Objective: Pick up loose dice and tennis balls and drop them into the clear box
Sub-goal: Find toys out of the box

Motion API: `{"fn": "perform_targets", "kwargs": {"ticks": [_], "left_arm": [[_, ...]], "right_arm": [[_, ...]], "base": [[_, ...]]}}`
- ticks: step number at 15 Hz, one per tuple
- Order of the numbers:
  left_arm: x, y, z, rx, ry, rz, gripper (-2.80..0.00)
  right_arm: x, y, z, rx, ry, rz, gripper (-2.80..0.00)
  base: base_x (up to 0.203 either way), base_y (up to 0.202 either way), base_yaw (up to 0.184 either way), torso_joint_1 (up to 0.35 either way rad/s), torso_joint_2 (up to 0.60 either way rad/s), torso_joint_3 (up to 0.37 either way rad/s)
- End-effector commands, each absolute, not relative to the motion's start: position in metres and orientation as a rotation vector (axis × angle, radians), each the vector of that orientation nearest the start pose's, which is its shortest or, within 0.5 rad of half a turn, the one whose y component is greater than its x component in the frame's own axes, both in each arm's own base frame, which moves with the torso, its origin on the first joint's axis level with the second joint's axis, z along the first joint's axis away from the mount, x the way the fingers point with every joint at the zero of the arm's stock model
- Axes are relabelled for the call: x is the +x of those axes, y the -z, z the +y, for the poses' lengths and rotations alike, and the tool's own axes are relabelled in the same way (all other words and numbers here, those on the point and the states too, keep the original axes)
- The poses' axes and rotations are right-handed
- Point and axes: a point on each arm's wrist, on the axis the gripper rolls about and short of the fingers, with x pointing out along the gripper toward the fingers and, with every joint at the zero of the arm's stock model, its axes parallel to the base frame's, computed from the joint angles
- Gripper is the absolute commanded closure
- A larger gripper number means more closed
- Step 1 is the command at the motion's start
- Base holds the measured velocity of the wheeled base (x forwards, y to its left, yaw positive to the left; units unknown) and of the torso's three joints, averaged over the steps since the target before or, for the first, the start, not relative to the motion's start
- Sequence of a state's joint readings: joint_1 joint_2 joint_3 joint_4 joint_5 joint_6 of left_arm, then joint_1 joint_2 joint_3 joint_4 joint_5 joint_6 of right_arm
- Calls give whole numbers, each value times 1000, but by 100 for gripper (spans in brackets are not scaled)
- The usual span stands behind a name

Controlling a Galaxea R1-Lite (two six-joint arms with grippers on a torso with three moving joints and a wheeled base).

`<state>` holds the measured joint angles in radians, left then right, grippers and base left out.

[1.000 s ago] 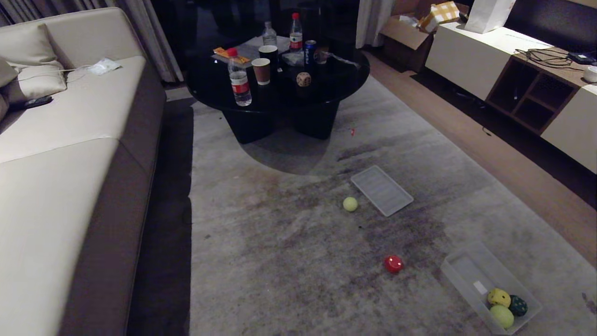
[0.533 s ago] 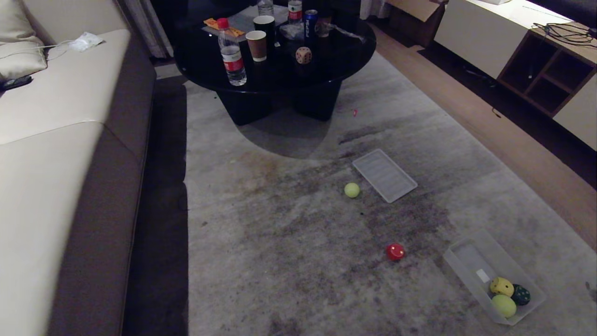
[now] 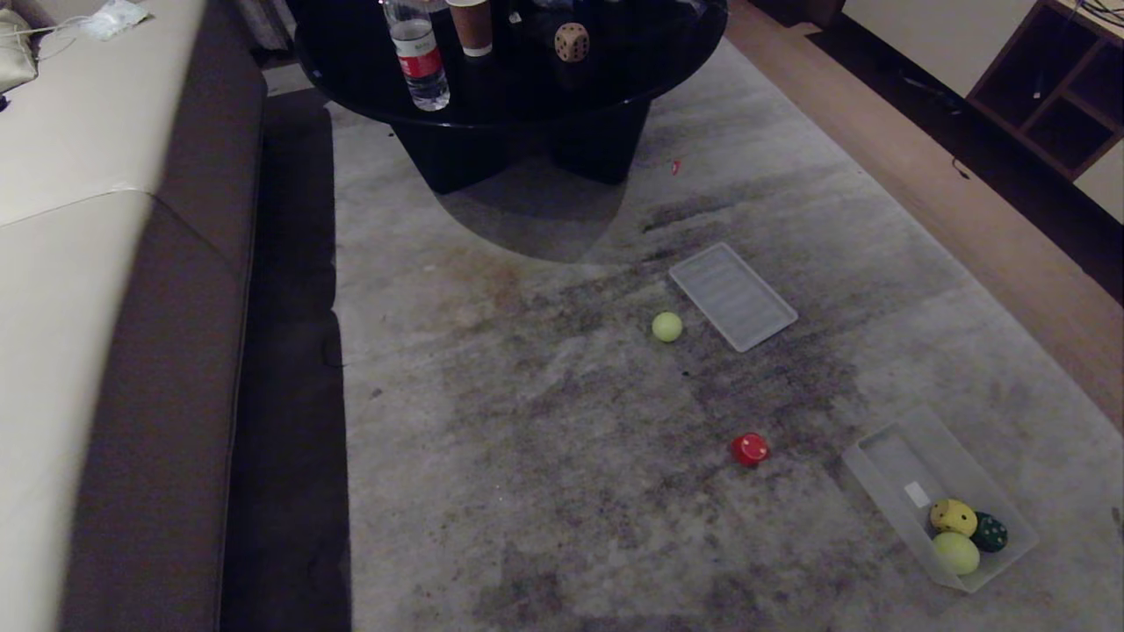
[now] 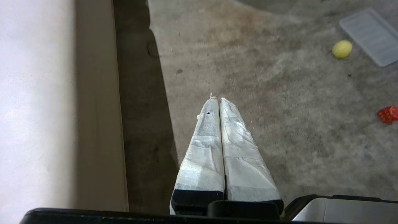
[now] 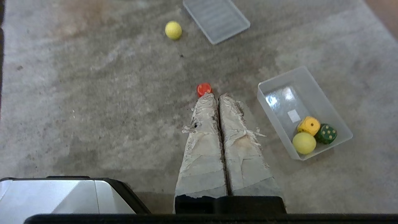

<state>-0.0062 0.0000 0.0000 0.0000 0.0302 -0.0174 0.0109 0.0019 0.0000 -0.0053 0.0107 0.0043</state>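
Observation:
A red die lies loose on the grey rug. A tennis ball sits farther off beside a ribbed lid. On the black table stands a tan die. The clear box at the near right holds a yellow die, a dark green die and a tennis ball. My right gripper hangs shut and empty above the rug, short of the red die. My left gripper is shut and empty near the sofa. Neither arm shows in the head view.
A ribbed translucent lid lies flat on the rug. The black round table carries a water bottle and a paper cup. A beige sofa runs along the left. Wooden floor and a low cabinet lie to the right.
The head view has tilted down: the table and sofa cushions slid toward the top edge, and the box shows whole. The dice, balls and lid have not moved on the rug.

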Motion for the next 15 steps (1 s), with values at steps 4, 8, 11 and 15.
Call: {"fn": "perform_targets", "kwargs": {"ticks": [4,8,11,15], "left_arm": [[-23,-75,1,-17,-25,3,0],[-23,-75,1,-17,-25,3,0],[-23,-75,1,-17,-25,3,0],[-23,-75,1,-17,-25,3,0]], "right_arm": [[-22,-75,0,5,-23,-1,0],[-22,-75,0,5,-23,-1,0],[-22,-75,0,5,-23,-1,0],[-22,-75,0,5,-21,-1,0]], "base": [[0,0,0,2,5,-200],[0,0,0,3,5,-197],[0,0,0,3,3,-196],[0,0,0,2,5,-194]]}}
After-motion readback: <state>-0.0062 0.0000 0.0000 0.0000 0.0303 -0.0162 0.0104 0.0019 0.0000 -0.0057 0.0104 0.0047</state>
